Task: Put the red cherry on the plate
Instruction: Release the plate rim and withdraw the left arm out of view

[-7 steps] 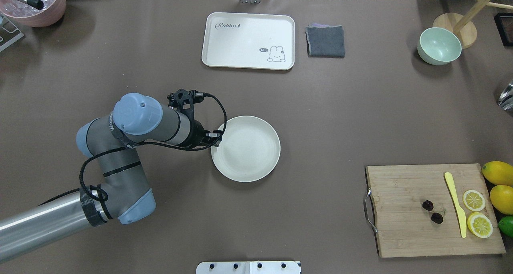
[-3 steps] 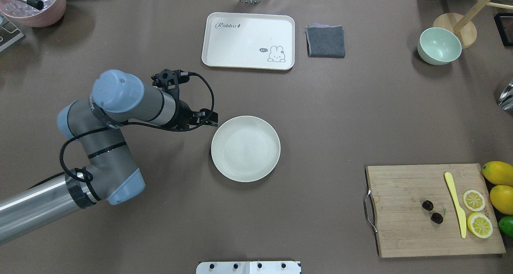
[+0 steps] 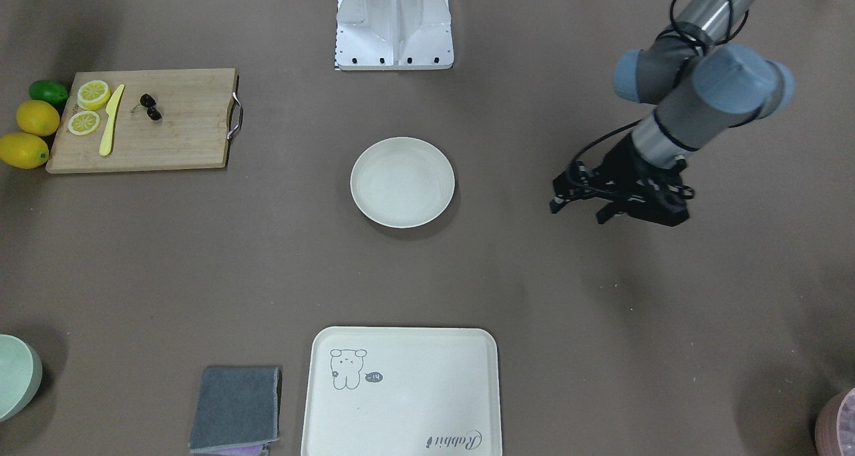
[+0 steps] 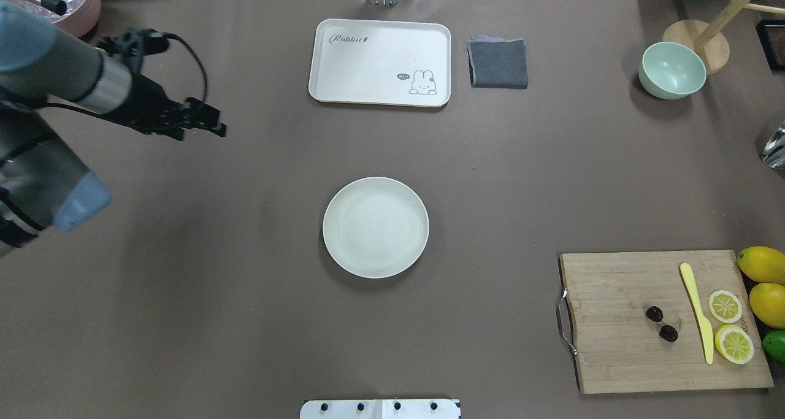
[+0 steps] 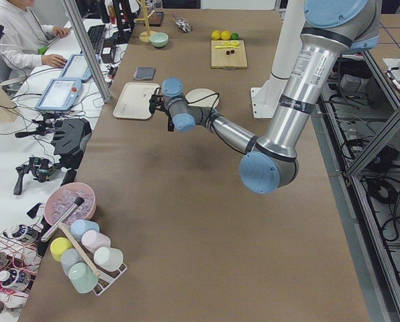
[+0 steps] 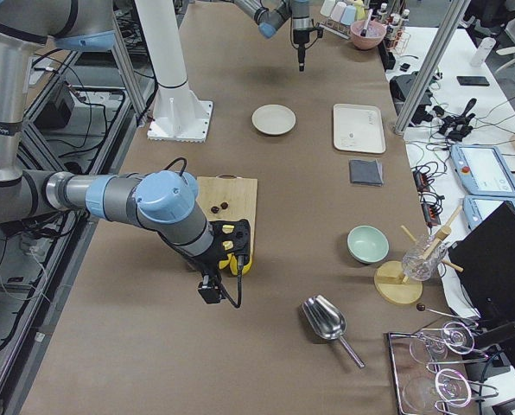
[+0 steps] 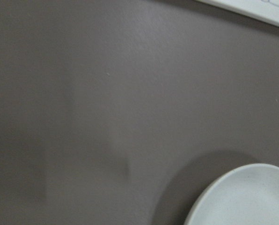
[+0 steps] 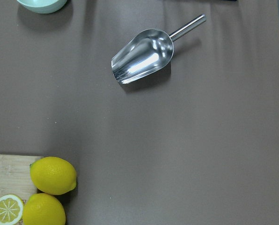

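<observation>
Cherry (image 4: 661, 324) lies on the board (image 4: 613, 357), at the robot's right end of the table, between the board's metal handle and the yellow knife (image 4: 696, 311). Not yet touched. The two fruits lie touching or nearly so, and the line through them runs on a slant across the board. The stems are too faint to trace.

Plate (image 4: 375, 227) sits at the table's middle, bare, well apart from the board, on its left.

Left gripper (image 4: 205, 123) hangs over the far left of the table, fingers spread wide with nothing between them. It is well apart from the plate, and farther again from the cherry.

Right gripper (image 6: 212, 285) shows only in the right-side view, past the board's lemon end. Cannot tell how its fingers stand. Its wrist camera looks down on the lemons (image 8: 53, 176) and a scoop (image 8: 142, 56); no cherry in that frame.

Judgement: the right arm is much the nearer. From it the cherry lies back over the lemons, slices and knife, toward the table's middle.

Count:
- cherries: two, joined as one pair
- plate, board, knife, scoop: one each
- whole lemons: two
- lemon slices (image 4: 730, 324): two
- lime (image 4: 774, 345): one
</observation>
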Tool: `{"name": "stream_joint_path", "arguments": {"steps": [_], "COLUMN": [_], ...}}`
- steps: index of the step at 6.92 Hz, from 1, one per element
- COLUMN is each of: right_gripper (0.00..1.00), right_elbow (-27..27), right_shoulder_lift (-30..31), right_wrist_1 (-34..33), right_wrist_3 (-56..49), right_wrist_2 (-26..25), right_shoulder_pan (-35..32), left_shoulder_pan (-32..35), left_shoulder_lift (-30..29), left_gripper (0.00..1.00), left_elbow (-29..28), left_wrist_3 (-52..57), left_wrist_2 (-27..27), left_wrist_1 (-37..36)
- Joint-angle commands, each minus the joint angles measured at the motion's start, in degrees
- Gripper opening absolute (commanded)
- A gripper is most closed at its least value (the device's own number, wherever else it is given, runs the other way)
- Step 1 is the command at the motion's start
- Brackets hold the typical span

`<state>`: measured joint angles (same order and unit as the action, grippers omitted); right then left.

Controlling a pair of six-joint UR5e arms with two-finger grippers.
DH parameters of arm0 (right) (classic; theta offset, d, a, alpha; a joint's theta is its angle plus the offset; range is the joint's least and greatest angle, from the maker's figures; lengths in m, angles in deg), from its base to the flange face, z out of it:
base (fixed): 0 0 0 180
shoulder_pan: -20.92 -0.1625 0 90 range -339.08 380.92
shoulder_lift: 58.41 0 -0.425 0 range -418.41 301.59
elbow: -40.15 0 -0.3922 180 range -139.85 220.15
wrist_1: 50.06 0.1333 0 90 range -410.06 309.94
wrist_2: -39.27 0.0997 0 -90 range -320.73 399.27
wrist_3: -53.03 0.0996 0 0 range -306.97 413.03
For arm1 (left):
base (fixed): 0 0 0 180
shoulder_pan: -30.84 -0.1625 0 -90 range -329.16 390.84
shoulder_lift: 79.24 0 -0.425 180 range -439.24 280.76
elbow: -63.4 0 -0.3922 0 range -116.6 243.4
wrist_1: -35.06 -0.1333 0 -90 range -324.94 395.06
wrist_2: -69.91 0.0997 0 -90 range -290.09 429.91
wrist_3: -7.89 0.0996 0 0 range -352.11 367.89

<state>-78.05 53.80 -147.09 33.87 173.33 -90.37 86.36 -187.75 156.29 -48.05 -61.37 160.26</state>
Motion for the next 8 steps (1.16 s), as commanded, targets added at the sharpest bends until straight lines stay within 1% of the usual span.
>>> {"name": "stream_joint_path", "arguments": {"steps": [1,2,3,4,5,6,7,8], "right_gripper": [1.0,1.0,1.0,1.0,1.0,1.0,1.0,1.0], "right_elbow": [-0.1,0.0,0.3,0.2,0.3,0.3,-0.4,-1.0], "right_shoulder_lift": [-0.6,-0.6,-0.3,0.0,0.1,-0.1,-0.1,0.0], "right_wrist_1": [-0.1,-0.2,-0.2,-0.3,-0.2,-0.2,-0.1,-0.2], "right_wrist_3": [0.5,0.7,0.7,0.7,0.7,0.8,0.8,0.8], "right_wrist_2": [-0.1,-0.1,-0.1,0.4,0.3,0.3,0.5,0.6], "right_shoulder_pan": [-0.4,-0.5,-0.5,-0.6,-0.7,-0.6,-1.0,-1.9], "left_shoulder_pan": [13.0,18.2,22.3,26.5,29.7,32.8,35.1,35.3], "left_shoulder_lift": [9.4,14.2,18.6,22.6,23.9,23.7,23.9,22.9], "left_gripper": [0.99,0.99,0.99,0.99,0.99,0.99,0.99,0.99], "left_elbow": [0.5,0.6,0.5,0.4,0.4,1.2,6.0,12.2], "left_wrist_3": [16.7,24.2,31.0,34.0,40.4,48.8,49.9,49.9], "left_wrist_2": [-9.0,-11.8,-12.2,-11.9,-11.3,-10.7,-8.6,-6.2], "left_wrist_1": [0.0,0.0,0.0,-0.3,-5.4,-14.0,-22.3,-33.2]}}
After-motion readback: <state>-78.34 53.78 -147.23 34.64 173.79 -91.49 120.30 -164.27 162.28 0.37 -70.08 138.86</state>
